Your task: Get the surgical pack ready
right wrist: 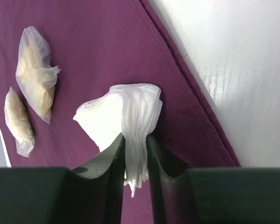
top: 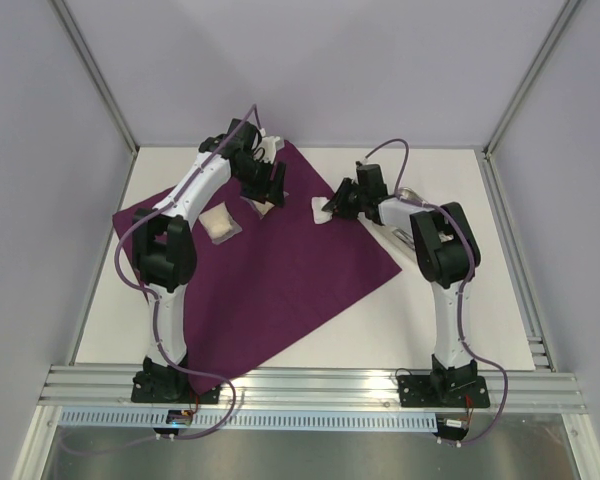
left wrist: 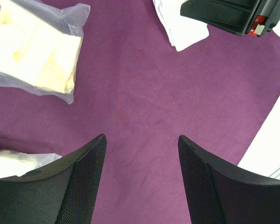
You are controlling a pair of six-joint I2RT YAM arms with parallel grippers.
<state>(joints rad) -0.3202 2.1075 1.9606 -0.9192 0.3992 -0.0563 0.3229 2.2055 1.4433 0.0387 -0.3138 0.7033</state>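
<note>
The dark-purple cloth (top: 280,270) lies spread as a diamond on the white table. My right gripper (right wrist: 136,140) is shut on a stack of white gauze pads (right wrist: 130,109), bunched between its fingers just above the cloth near its far right edge; the gauze also shows in the top view (top: 320,208). My left gripper (left wrist: 142,140) is open and empty over bare cloth (left wrist: 144,93). Two tan packets in clear wrap (right wrist: 35,74) (right wrist: 18,121) lie on the cloth by the left gripper; both show in the top view (top: 220,222). The forceps are not visible, and the steel tray is partly hidden under the right arm.
Metal frame posts (top: 100,80) and grey walls enclose the table. A slotted rail (top: 310,385) runs along the near edge by the arm bases. A shiny steel tray shows on both sides of the right arm. Bare white table (right wrist: 233,70) lies right of the cloth.
</note>
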